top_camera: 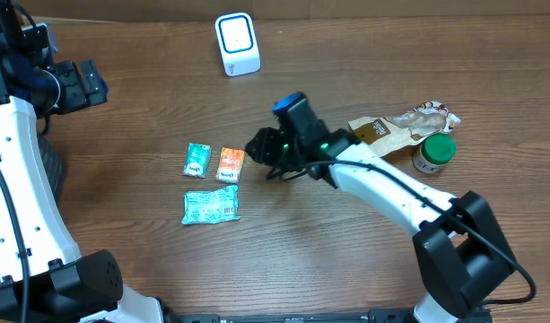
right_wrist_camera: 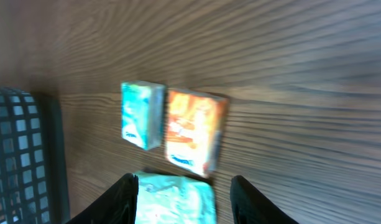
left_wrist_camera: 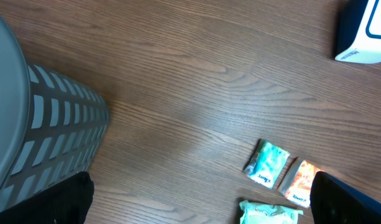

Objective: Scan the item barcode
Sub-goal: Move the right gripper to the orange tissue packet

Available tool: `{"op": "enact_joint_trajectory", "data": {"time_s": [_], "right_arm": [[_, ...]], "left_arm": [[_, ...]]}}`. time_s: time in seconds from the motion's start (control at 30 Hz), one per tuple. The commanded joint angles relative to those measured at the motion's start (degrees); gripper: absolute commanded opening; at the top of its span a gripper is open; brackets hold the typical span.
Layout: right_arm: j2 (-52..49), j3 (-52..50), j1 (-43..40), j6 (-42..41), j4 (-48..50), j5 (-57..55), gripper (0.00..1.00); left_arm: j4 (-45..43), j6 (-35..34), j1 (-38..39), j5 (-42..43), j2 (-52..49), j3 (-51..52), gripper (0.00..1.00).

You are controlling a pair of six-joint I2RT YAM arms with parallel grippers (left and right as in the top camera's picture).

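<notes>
Three small packets lie left of centre: a teal one [top_camera: 197, 160], an orange one [top_camera: 230, 164] and a larger mint-green one [top_camera: 211, 206]. A white scanner [top_camera: 237, 43] stands at the back. My right gripper [top_camera: 262, 149] hovers just right of the orange packet, open and holding nothing. In its wrist view the mint-green packet [right_wrist_camera: 175, 198] shows below, between the two fingers [right_wrist_camera: 124, 200], with the orange packet [right_wrist_camera: 193, 132] and the teal packet [right_wrist_camera: 140, 115] beyond. My left gripper [top_camera: 77, 83] is at the far left, open wide and empty.
A brown pouch [top_camera: 396, 127] and a green-lidded jar [top_camera: 433, 152] lie to the right. A grey mesh basket [left_wrist_camera: 50, 127] stands at the table's left side, below the left wrist. The scanner's corner [left_wrist_camera: 363, 31] shows at the upper right of the left wrist view.
</notes>
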State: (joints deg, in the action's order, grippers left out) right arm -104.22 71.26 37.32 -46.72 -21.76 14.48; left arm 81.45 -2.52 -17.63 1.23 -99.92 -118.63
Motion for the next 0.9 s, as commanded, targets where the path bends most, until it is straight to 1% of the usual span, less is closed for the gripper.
{"op": "enact_joint_trajectory", "data": {"time_s": [0.0, 0.3, 0.37, 0.43, 0.7, 0.87], "right_arm": [[-2.64, -0.31, 1.51, -3.04, 2.43, -3.43, 0.47], [-10.75, -0.26, 2.12, -2.78, 9.14, 0.15, 0.46], [-12.22, -0.26, 2.12, -2.75, 10.78, 1.9, 0.45], [-13.2, -0.26, 2.23, -2.78, 11.91, 3.67, 0.41], [-14.45, -0.28, 3.89, -3.26, 12.13, 4.96, 0.39], [-14.84, -0.28, 4.79, -4.35, 11.63, 4.9, 0.35]], "left_arm": [[-0.07, 1.27, 0.02, -0.2, 0.17, -0.46, 0.99], [-0.07, 1.27, 0.02, -0.2, 0.17, -0.46, 1.0], [-0.07, 1.27, 0.02, -0.2, 0.17, -0.46, 1.0], [-0.07, 1.27, 0.02, -0.2, 0.17, -0.46, 1.0], [-0.07, 1.27, 0.02, -0.2, 0.17, -0.46, 0.99], [-0.07, 1.27, 0.04, -0.2, 0.17, -0.46, 1.0]]}}
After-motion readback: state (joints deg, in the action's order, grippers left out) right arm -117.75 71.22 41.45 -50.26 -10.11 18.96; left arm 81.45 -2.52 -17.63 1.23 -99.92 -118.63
